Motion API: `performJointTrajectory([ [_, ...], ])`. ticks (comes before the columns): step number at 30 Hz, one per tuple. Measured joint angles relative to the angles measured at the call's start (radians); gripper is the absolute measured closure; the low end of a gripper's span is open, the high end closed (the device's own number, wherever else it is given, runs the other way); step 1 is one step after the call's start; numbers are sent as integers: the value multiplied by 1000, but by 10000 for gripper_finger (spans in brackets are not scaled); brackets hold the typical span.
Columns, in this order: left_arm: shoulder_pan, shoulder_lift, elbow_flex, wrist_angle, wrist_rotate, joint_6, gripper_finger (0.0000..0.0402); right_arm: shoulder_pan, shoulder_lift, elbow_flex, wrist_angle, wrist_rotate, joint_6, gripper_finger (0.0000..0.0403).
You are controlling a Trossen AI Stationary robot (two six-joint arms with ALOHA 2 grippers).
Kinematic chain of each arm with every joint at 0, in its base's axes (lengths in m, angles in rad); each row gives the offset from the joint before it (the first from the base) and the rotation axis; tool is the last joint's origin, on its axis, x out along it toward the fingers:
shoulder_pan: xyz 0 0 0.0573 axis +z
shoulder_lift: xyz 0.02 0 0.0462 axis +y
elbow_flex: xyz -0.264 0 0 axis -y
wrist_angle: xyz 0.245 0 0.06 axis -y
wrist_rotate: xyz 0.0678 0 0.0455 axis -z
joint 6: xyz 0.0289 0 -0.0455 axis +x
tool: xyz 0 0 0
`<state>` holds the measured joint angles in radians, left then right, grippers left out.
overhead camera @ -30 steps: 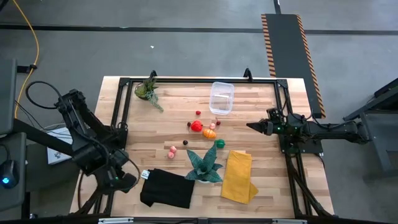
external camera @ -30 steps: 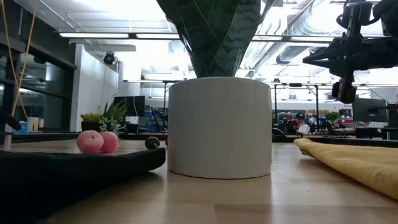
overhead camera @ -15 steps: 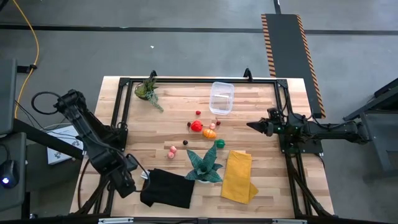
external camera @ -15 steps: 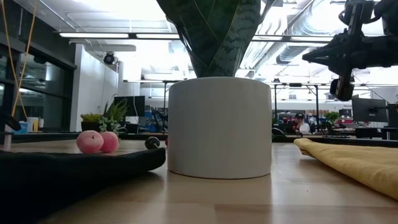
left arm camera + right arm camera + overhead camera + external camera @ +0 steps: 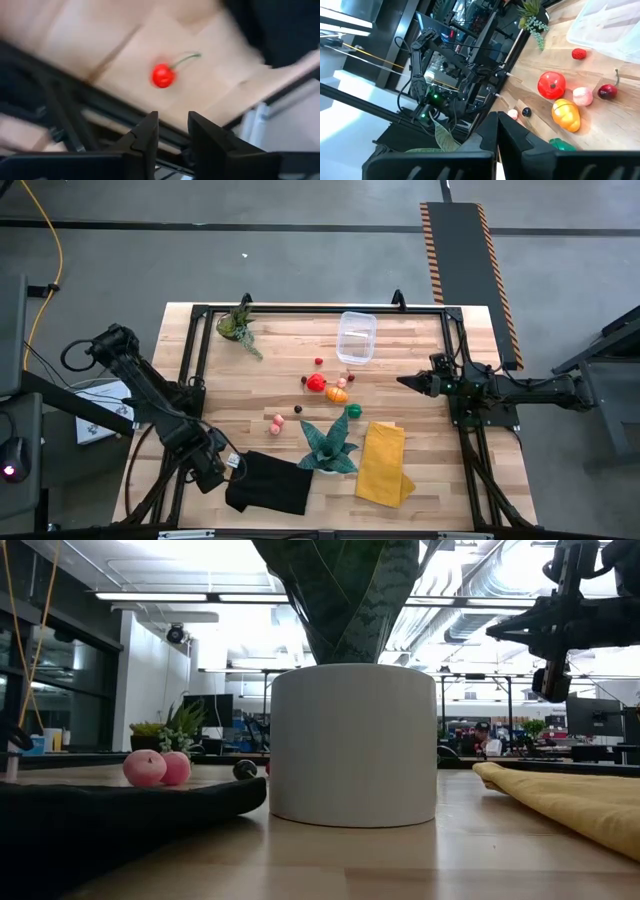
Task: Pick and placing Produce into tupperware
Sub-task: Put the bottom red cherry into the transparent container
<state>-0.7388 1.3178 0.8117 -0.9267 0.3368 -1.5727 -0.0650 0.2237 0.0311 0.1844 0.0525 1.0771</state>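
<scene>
At the table's [image 5: 250, 380] near left corner the left pincer [image 5: 215, 472] hangs partly parted and holding nothing, just beside the black cloth [image 5: 270, 483], with a red cherry [image 5: 163, 76] on bare wood ahead of its fingers [image 5: 145, 132]. Past the near row of cloth, teal plant [image 5: 330, 442] and yellow cloth [image 5: 382, 462], the produce [image 5: 316, 383] lies loose mid-table with bare wood to its left. The empty tupperware [image 5: 356, 338] sits near the far edge, and the right pincer [image 5: 404, 381] waits clenched at the right side.
</scene>
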Motion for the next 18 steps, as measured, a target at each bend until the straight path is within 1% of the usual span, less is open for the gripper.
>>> performJointTrajectory([
  [2,24,2,-8,40,4,30,297,0,0,0,0,0,3,403],
  [6,61,24,-11,37,4,71,277,0,0,0,-7,0,15,403],
  [14,65,109,-11,53,32,197,238,0,0,0,-10,0,18,403],
  [18,65,133,-11,53,53,261,228,0,0,0,-16,0,18,403],
])
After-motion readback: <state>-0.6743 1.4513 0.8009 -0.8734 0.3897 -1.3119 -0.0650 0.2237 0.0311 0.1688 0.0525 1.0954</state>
